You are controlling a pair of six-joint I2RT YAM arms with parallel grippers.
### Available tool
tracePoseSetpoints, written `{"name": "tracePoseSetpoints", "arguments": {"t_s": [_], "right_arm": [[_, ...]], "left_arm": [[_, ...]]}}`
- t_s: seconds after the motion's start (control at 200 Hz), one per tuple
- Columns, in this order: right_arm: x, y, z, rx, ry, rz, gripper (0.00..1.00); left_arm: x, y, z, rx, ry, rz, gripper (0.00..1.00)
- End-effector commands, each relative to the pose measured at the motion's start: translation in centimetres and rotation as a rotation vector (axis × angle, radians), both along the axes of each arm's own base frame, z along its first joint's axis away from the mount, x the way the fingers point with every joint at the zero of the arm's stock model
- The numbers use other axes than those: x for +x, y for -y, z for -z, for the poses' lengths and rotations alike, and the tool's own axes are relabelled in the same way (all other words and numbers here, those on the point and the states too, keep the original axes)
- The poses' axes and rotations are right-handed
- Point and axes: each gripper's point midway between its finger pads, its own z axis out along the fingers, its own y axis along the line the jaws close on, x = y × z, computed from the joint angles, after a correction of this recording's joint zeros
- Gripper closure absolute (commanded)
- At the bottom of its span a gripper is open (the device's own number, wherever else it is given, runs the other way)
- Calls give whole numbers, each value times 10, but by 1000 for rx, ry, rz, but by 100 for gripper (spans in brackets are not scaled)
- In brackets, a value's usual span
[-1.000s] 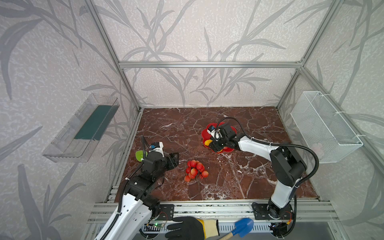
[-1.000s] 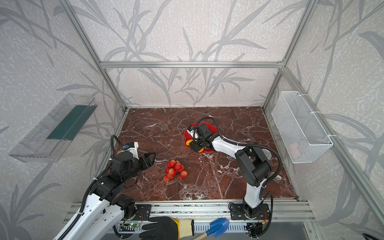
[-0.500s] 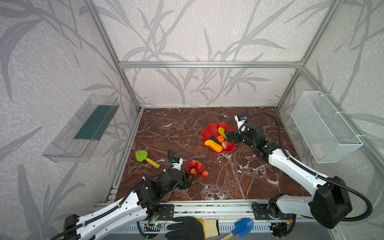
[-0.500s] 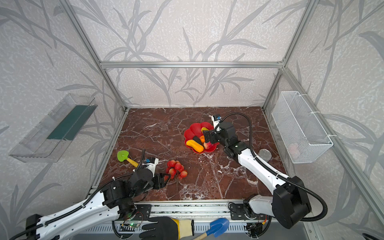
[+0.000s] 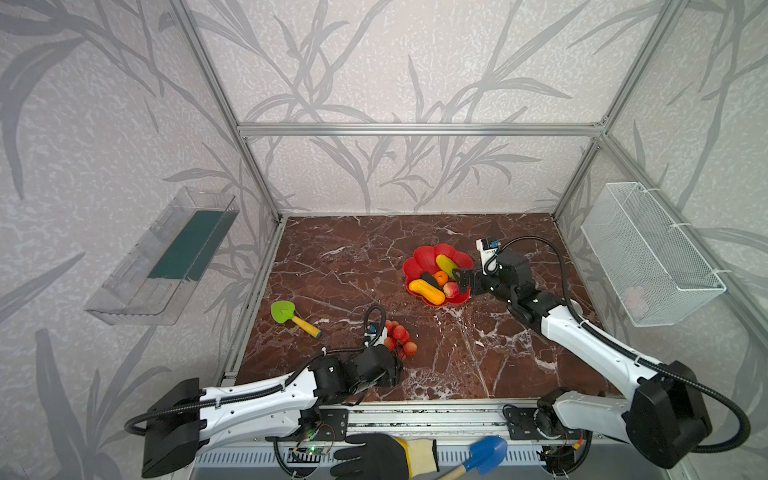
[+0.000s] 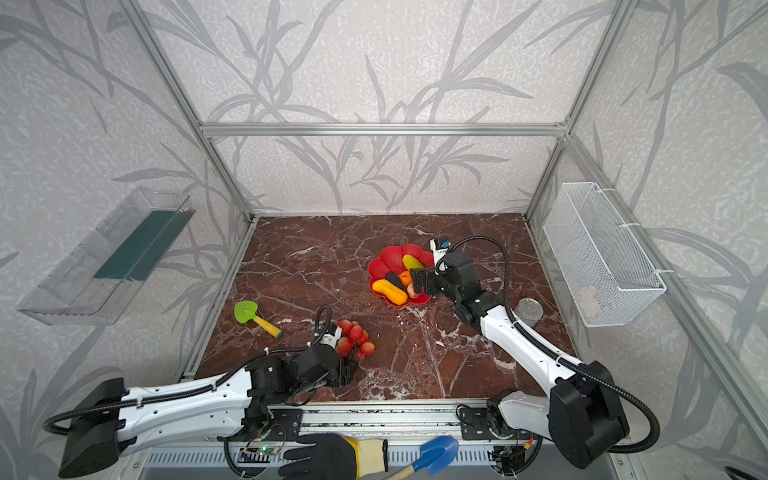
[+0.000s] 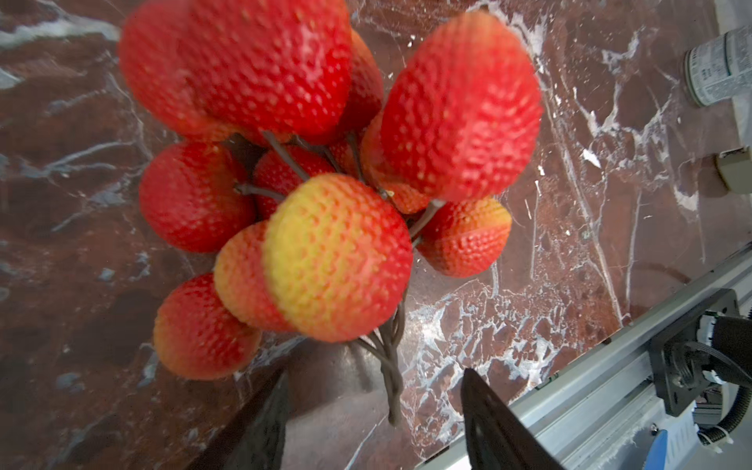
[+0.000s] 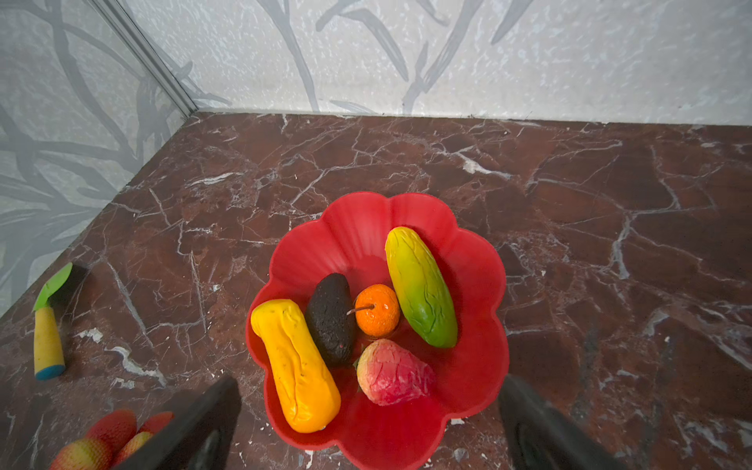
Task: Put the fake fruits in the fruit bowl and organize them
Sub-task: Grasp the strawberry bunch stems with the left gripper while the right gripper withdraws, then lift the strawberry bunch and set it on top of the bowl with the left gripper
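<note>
The bunch of red berries [image 5: 399, 338] lay near-left of the fruit bowl [image 5: 424, 257], its stem [image 7: 392, 386] running nearward between the left gripper's [image 7: 375, 378] open jaws. The right gripper [image 5: 460, 282] gaped empty at the bowl's right rim.

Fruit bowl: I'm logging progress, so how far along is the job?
Done: orange ball, peach, blackish oval, yellow-green oblong and yellow-orange oblong lie in the fruit bowl. In hand: left jaws stand open astride the stem of the berry bunch. Left: lifting that bunch off the table into the bowl.
</note>
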Motion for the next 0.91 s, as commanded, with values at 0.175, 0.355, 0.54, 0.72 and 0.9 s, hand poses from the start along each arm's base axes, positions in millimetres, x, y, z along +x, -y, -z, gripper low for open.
{"name": "tracePoseSetpoints", "arguments": {"t_s": [0.175,0.355,0.54,0.72,0.9], "right_arm": [[-1,6,-6,26,15,10,1],[-3,10,-8,29,23,16,1],[-3,11,-6,36,24,15,1],[-1,8,-2,53,11,9,1],[-2,8,0,54,5,9,1]], "left_arm": [[4,20,19,40,-34,23,33],[7,22,24,25,-31,5,60],[13,15,14,22,-3,-19,90],[21,3,-8,0,53,-60,98],[32,-10,-48,-36,132,-69,100]]}}
